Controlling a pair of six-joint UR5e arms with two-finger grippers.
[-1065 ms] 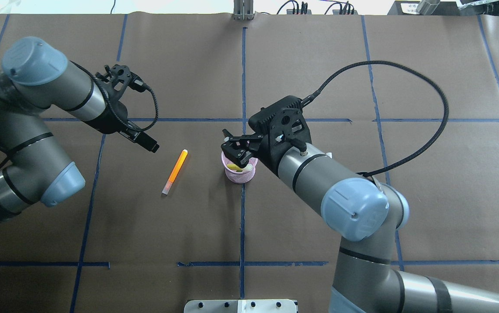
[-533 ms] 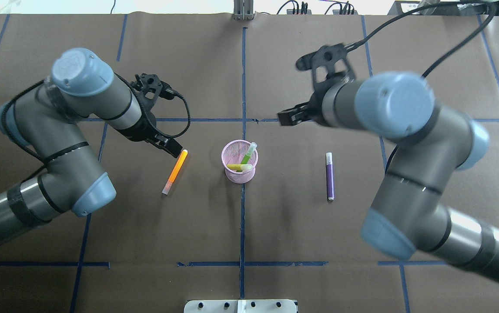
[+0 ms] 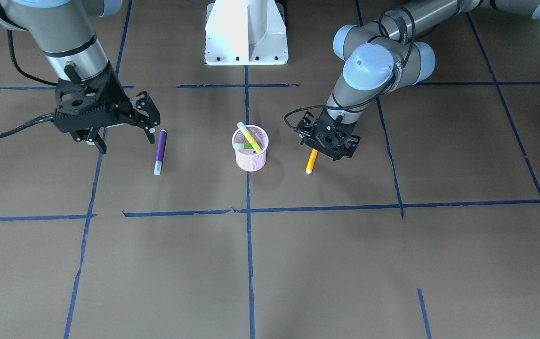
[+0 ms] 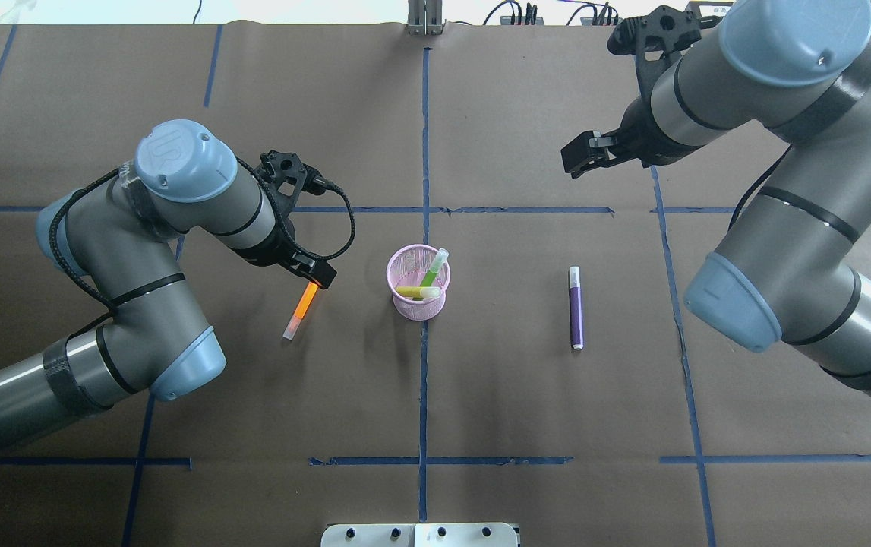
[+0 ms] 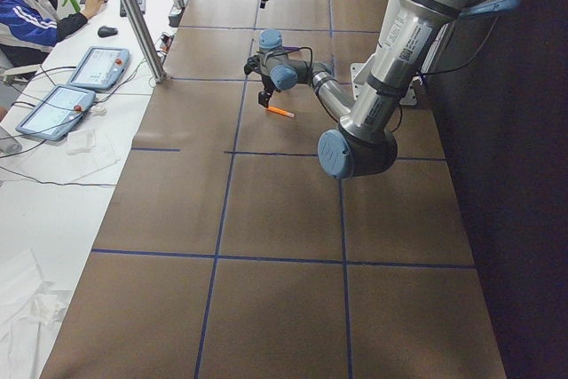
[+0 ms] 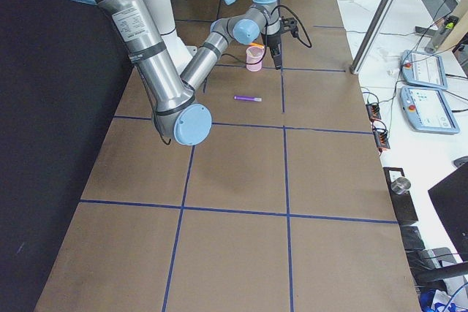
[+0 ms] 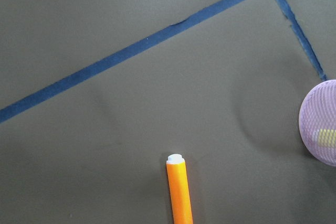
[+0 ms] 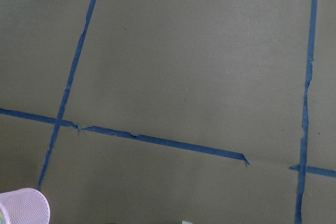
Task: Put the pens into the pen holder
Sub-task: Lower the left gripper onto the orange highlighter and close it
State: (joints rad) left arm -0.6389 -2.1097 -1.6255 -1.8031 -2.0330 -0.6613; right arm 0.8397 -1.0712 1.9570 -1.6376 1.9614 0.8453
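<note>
The pink mesh pen holder stands at the table's centre with a green pen leaning in it and a yellow-green one lying across it. The orange pen lies to the left of the holder. My left gripper hangs low over its far end, jaws open and empty. The purple pen lies to the right of the holder. My right gripper is open and empty, raised beyond the purple pen.
Brown paper with blue tape lines covers the table. The white robot base stands at the near edge. The holder's rim shows in the left wrist view and the right wrist view. An operator's desk with tablets stands beside the table.
My right gripper has left the holder and swung back and to the right, leaving the green pen in the cup. My left gripper has moved right and down over the orange pen's far end.
</note>
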